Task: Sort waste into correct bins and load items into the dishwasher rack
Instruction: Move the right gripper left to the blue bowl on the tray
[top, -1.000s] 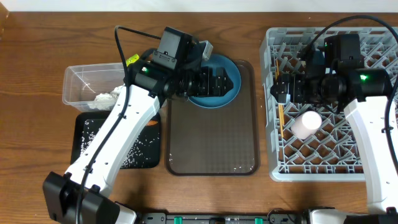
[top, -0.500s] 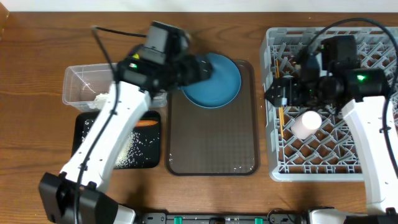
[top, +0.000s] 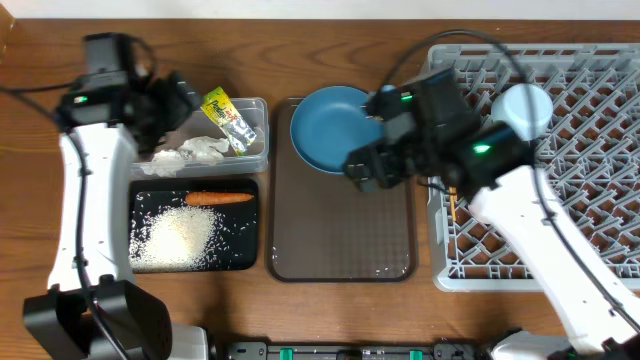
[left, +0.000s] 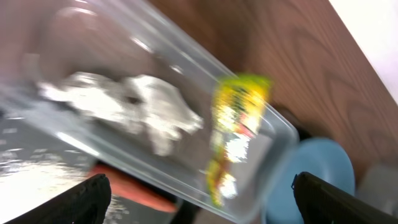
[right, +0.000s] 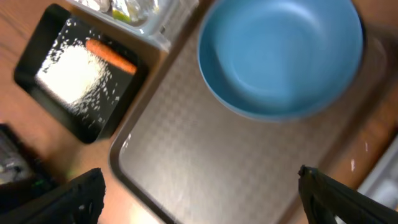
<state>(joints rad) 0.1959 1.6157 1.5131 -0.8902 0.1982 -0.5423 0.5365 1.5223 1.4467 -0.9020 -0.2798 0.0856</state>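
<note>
The clear tub (top: 255, 135) holds crumpled white paper (top: 192, 151) and the yellow-green wrapper (top: 229, 116). The black tray (top: 247, 255) holds the carrot (top: 218, 198) and rice scraps (top: 184, 233). My left gripper (top: 175, 100) is open and empty over the tub's left end. The left wrist view shows the left gripper (left: 200, 205), paper (left: 134, 106) and wrapper (left: 239, 124). The blue plate (top: 335, 128) lies at the far end of the brown tray (top: 340, 220). My right gripper (top: 362, 170) is open and empty high above that tray, beside the plate (right: 280, 56); it also shows in the right wrist view (right: 202, 205).
The grey rack (top: 590, 180) fills the right side. A pale round cup or bowl (top: 522, 108) sits in its far part, and wooden chopsticks (top: 452, 205) stand at its left edge. My right arm hides part of the rack.
My left arm swung left from the blue plate to over the clear tub. My right arm came out of the rack and moved left over the brown tray.
</note>
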